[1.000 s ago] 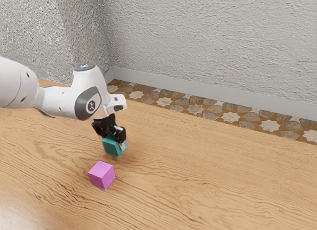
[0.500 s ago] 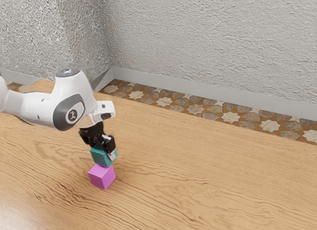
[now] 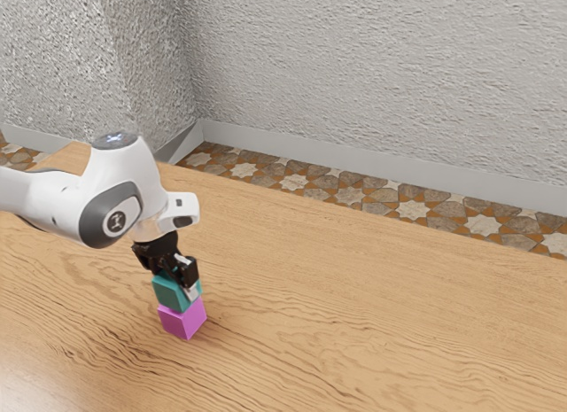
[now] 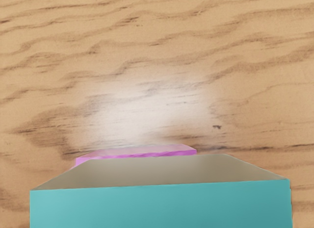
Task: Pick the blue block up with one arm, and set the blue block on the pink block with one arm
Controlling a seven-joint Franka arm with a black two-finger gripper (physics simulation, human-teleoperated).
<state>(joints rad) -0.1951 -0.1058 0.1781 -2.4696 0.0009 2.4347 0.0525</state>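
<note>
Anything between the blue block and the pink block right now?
Nothing visible. The end effector is shut on the blue block, which sits directly over the pink block with no gap showing between them. In the wrist view a pink strip peeks out just beyond the blue block.

upper block [image 3: 167, 293] just above lower block [image 3: 182, 322], (on table [image 3: 372, 306])

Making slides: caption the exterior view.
Pincer gripping the blue block, just above the pink block, on a wooden table.

Sheeny grained wood table [image 3: 372, 288], matt smooth blue block [image 3: 168, 294] and pink block [image 3: 182, 322], rough wall [image 3: 354, 66]
</note>
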